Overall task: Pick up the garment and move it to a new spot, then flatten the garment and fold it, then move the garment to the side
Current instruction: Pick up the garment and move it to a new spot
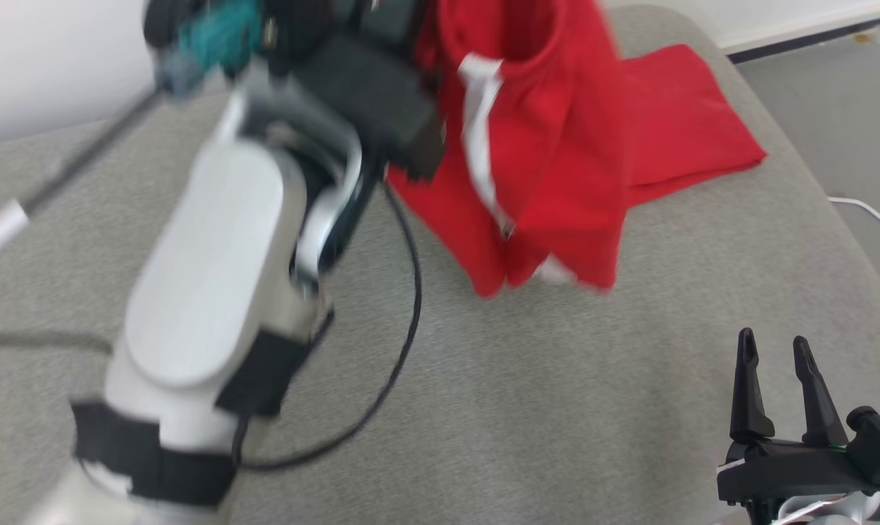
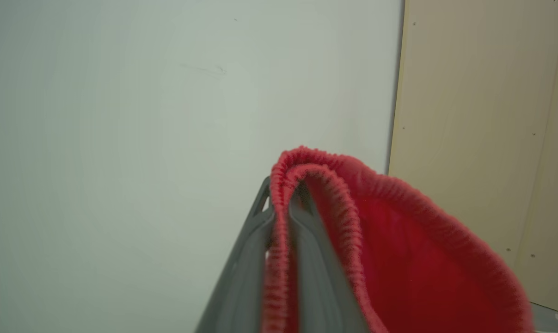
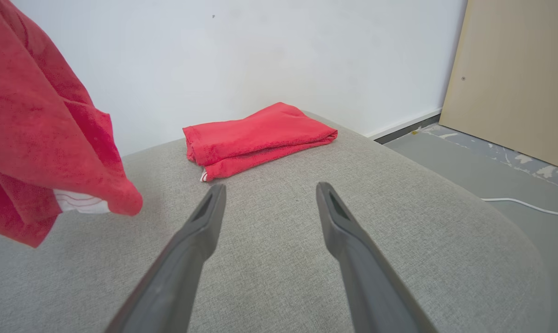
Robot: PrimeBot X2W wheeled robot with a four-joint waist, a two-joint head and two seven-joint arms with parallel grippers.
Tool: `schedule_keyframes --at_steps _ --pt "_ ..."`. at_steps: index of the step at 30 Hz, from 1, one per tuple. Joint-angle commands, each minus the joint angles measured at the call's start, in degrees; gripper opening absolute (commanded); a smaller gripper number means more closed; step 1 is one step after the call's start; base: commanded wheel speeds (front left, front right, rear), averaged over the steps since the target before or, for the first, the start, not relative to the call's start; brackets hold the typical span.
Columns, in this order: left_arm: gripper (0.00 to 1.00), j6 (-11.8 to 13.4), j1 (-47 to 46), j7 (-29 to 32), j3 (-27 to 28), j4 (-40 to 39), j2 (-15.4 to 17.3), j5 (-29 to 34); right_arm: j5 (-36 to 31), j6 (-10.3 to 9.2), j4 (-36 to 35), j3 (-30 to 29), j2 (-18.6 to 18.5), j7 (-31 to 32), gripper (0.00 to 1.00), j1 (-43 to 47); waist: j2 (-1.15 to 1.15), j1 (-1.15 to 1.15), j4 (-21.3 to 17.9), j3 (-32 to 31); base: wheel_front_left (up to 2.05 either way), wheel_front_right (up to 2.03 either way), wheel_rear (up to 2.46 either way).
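A red garment (image 1: 549, 146) with a white stripe hangs in the air above the grey cushioned surface (image 1: 556, 408), its lower end just over the fabric. My left gripper (image 2: 281, 208) is shut on its ribbed red hem (image 2: 315, 171), held high against the pale wall. The raised left arm (image 1: 213, 277) is blurred. In the right wrist view the hanging garment (image 3: 33, 129) is at the left edge. My right gripper (image 1: 775, 350) stands open low at the right, nothing between its fingers (image 3: 205, 222).
A second red garment (image 1: 687, 124), folded, lies at the back right of the surface (image 3: 255, 136). A black cable (image 1: 410, 292) loops off the left arm. A white cable (image 3: 524, 206) lies on the floor to the right, near a wooden panel (image 3: 514, 78).
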Motion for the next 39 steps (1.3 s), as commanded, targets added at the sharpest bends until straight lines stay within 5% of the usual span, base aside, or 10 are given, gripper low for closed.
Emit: schedule_keyframes --at_steps 1,13,24,25,26,30,39 --pt "0.0 0.6 2.7 -0.4 0.4 -0.1 0.2 -0.8 -0.5 -0.15 -0.1 -0.2 0.2 -0.1 1.0 0.4 0.01 0.01 1.1 -0.2 0.0 0.0 0.0" --pt "0.0 6.4 30.8 -7.7 8.9 0.4 7.9 -5.3 -2.3 -0.15 0.5 -0.6 -0.1 -0.1 1.0 0.3 0.01 0.01 7.8 -0.4 0.0 0.0 0.0" --pt "0.0 5.4 42.0 -13.8 11.5 6.7 9.7 -8.0 -2.6 -0.15 1.8 0.5 -1.4 -0.1 1.0 0.3 0.01 0.01 10.1 -2.3 0.0 0.0 0.0" --pt "0.35 5.3 42.3 -14.4 11.4 7.2 9.8 -7.6 -2.5 -0.15 1.9 0.7 -1.5 -0.1 1.0 0.6 0.01 0.01 10.3 -2.7 0.0 0.0 0.0" --pt "1.0 5.1 42.5 -15.2 11.4 7.4 9.5 -7.7 -2.4 -0.15 2.0 0.8 -1.6 -0.1 1.0 0.8 0.01 0.01 10.5 -3.0 0.0 0.0 0.0" --pt "1.0 3.5 44.1 -18.8 10.5 6.1 8.9 -6.6 -2.3 -0.15 1.9 0.3 -1.9 -0.1 1.0 2.1 0.01 0.01 12.8 -4.9 0.0 0.0 0.0" --pt "1.0 4.5 47.8 -20.7 12.5 1.0 9.0 -4.2 -2.2 -0.15 2.1 0.4 -2.4 -0.1 1.0 3.8 0.01 0.01 15.8 -9.1 0.0 0.0 0.0"
